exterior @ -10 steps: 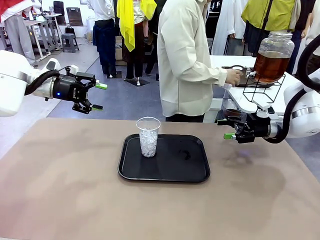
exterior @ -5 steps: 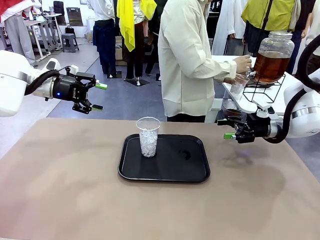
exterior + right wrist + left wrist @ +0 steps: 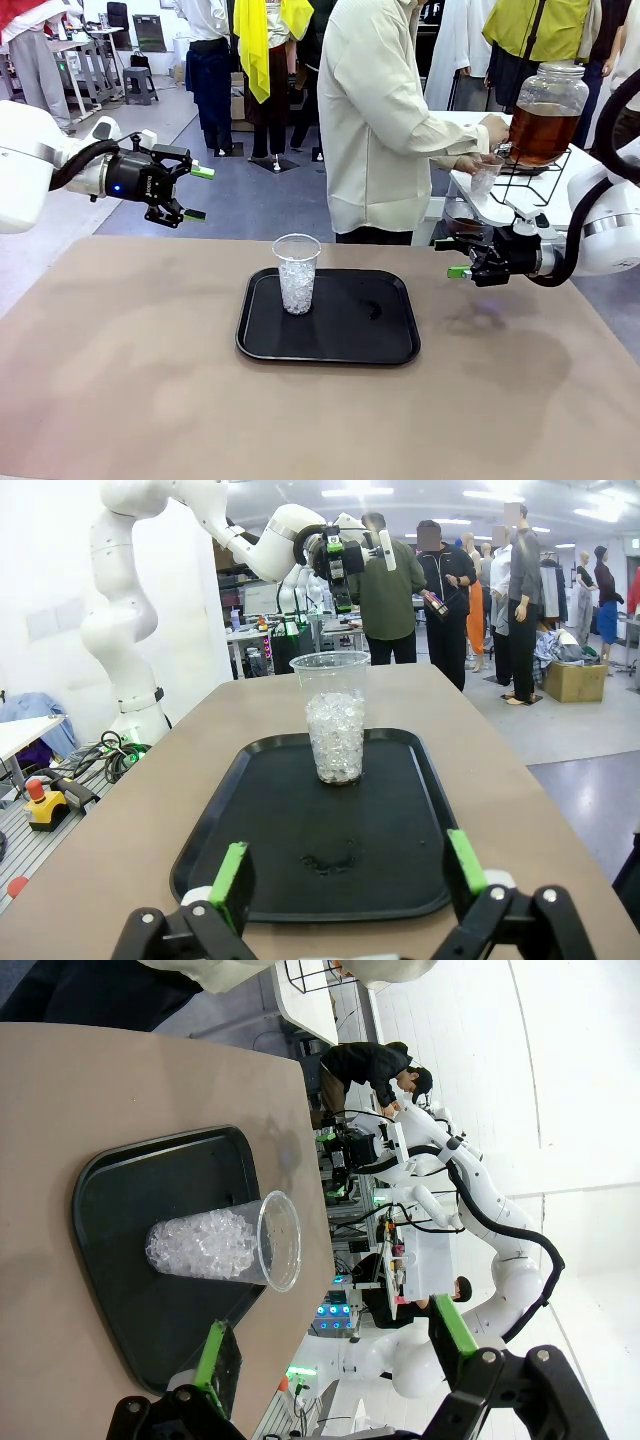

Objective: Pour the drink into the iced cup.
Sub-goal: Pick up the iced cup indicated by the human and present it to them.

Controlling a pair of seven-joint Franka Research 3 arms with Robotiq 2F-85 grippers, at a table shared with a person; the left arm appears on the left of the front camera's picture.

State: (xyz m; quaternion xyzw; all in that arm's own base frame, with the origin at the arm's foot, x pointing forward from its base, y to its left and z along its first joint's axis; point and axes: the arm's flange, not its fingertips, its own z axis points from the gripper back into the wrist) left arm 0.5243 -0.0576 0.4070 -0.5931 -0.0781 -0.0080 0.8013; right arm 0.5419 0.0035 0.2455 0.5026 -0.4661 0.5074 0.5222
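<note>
Front view: iced cup stands on the tray on the bench, holding only ice. The drink sits in a jar beyond, a person's hand holding a second cup there. Both my jaws hang wide, empty. Pouring remains.

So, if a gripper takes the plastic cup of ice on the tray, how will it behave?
The cup looks thin and clear, so it would probably dent under a firm squeeze. It is tall with a narrower base, so a sideways push may tip it.
</note>
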